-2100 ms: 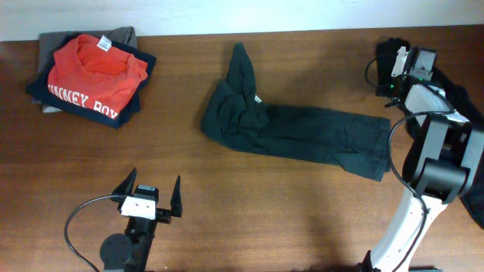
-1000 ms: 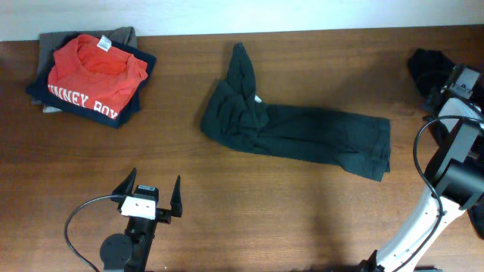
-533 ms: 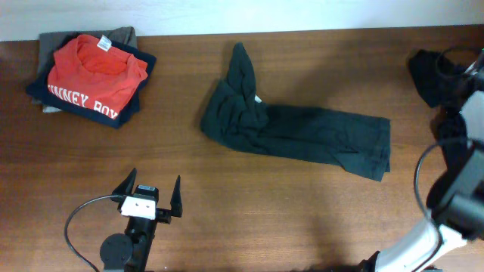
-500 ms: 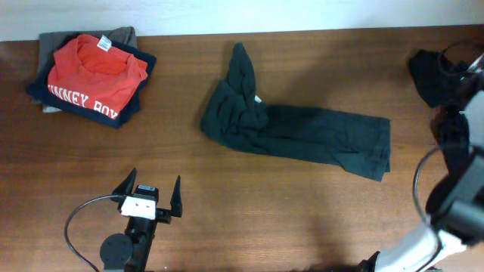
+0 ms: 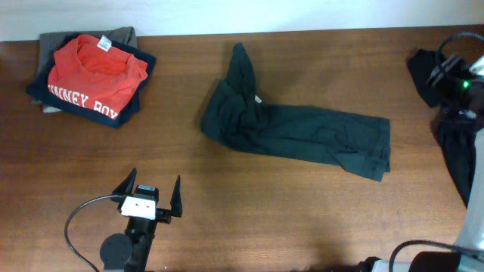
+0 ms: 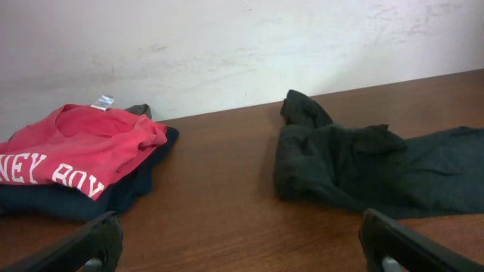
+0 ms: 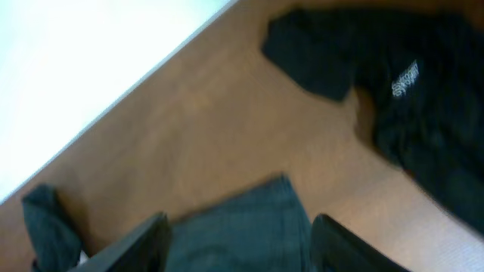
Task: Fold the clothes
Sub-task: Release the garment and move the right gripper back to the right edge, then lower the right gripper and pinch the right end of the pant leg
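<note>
While three folded clothes (image 5: 92, 73) sit stacked, two dark garments (image 5: 302, 133) lie crumpled.

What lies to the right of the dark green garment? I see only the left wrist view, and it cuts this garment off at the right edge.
Observer: The dark green garment ends short of the right side of the table. Beyond a strip of bare wood, a black garment lies at the right edge.
Operator: Does the black one carry any print?
Observer: Yes. The right wrist view shows a small white print on it, too blurred to read.
Operator: Is the right claw holding it?
Observer: No. The right claw is open, with nothing between its fingers.
</note>
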`<state>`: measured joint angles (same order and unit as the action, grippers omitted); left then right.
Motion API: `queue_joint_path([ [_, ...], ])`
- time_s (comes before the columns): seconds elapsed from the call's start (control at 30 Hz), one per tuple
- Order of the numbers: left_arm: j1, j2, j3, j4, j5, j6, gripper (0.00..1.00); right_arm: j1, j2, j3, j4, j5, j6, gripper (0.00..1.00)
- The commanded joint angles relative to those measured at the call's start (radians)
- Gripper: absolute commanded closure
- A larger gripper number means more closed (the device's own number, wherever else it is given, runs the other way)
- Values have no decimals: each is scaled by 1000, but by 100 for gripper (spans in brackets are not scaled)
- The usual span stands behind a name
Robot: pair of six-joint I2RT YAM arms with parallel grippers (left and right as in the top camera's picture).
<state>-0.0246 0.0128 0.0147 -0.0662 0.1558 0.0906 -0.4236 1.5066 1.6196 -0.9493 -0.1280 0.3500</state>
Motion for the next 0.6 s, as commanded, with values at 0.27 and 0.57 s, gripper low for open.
queue_joint_path([
  [0.27,6,-7,-6,-2,-7,16,1,27,16,-60,-341,-89,32,21],
  [0.57,6,-7,-6,-2,-7,16,0,32,21,-318,-229,-85,29,7],
])
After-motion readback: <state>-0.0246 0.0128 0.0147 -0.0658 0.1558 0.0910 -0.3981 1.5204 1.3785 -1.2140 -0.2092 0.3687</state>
